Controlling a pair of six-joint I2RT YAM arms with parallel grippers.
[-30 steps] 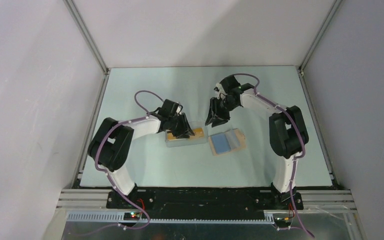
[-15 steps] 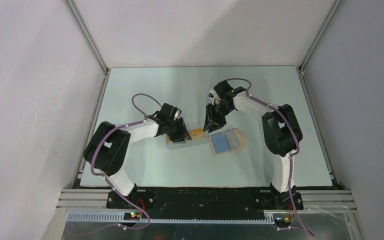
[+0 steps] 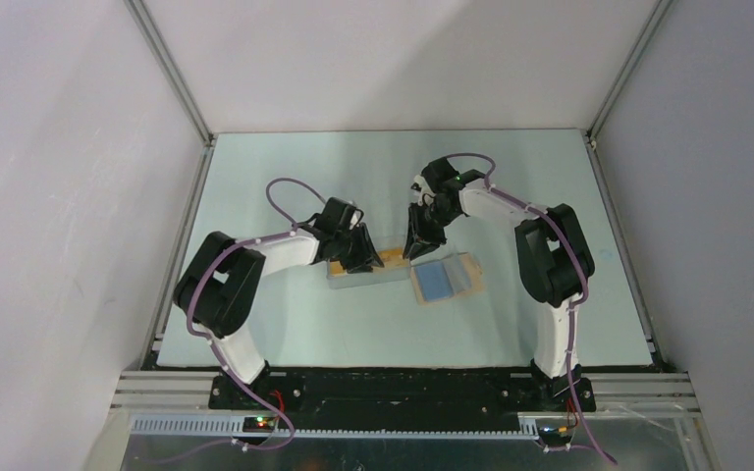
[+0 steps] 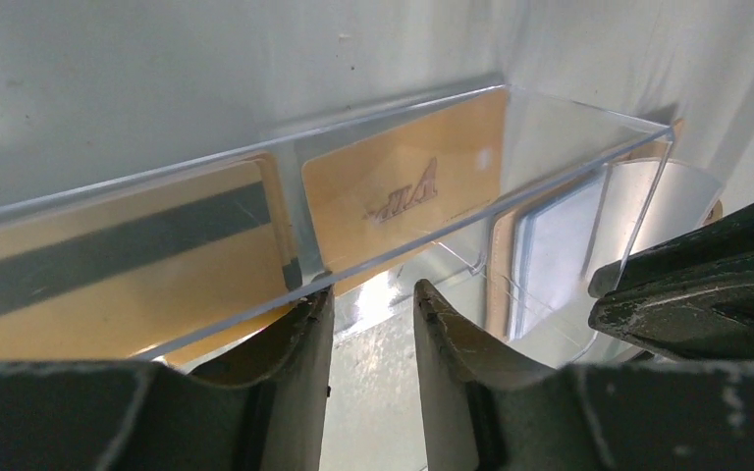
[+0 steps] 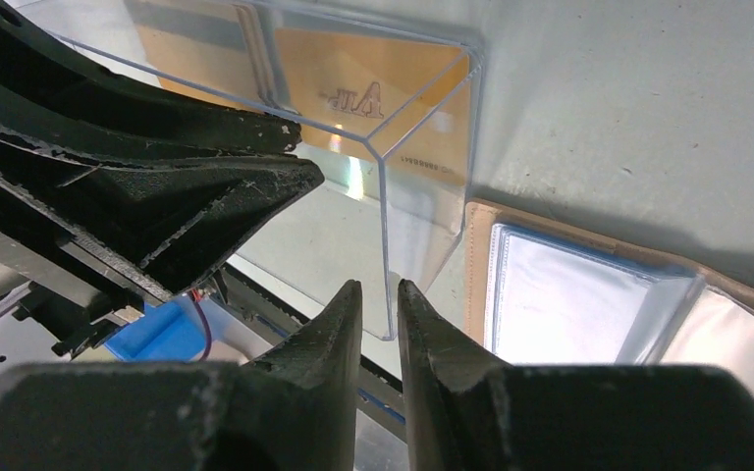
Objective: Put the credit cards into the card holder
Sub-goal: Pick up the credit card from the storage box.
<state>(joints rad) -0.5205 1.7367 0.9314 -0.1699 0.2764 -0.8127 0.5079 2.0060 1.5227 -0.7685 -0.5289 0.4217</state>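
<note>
Quantities in view: two credit cards (image 4: 403, 186), one clear plastic box (image 4: 569, 157), one card holder (image 3: 445, 278).

Two orange-yellow credit cards (image 4: 403, 186) stand upright side by side at the centre of the top view. One shows its black stripe. The tan card holder (image 3: 444, 278) lies open just right of them, blue pockets up.

— What was the box (image 5: 422, 196) made of?
— Clear hard plastic, glossy, with bright glints along its edges. The credit cards (image 4: 403, 191) inside it were smooth orange-yellow plastic, and one bore a dull black stripe.
— And the card holder (image 5: 589, 299)?
— It had a tan, leather-like border, matt, around shiny see-through plastic sleeves.
— The left claw (image 4: 373, 304) and the right claw (image 5: 378, 294)?
— Both were black, matt and rough, scuffed and scratched. The tabletop (image 5: 599, 98) was pale, matt and faintly speckled.
</note>
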